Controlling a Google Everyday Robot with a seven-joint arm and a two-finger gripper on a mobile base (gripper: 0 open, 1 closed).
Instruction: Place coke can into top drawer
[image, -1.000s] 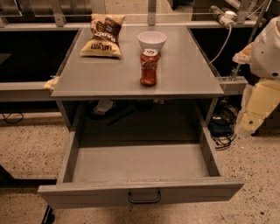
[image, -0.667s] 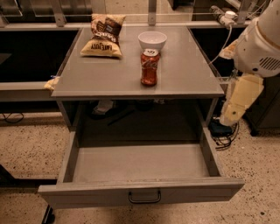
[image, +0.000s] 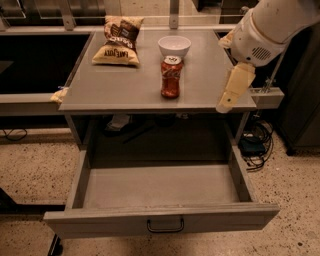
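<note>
Gripper swings in over the table's edge; the can is not yet touched.

The gripper (image: 226, 101) has moved from beside the table (image: 115, 87) to hang over its right-hand edge, pointing down, and nothing is held in it; it is wide open. The can (image: 171, 76) has not shifted: it stands upright on the tabletop, level with the gripper and well apart from it toward the picture's left, just in front of the bowl (image: 174, 46). The drawer (image: 160, 217) is pulled out as before, below the gripper and nearer the camera, with nothing in it. The chip bag (image: 119, 40) lies beyond the can. I judge this the approach: the grasp and the carry down are both still to come.
</note>
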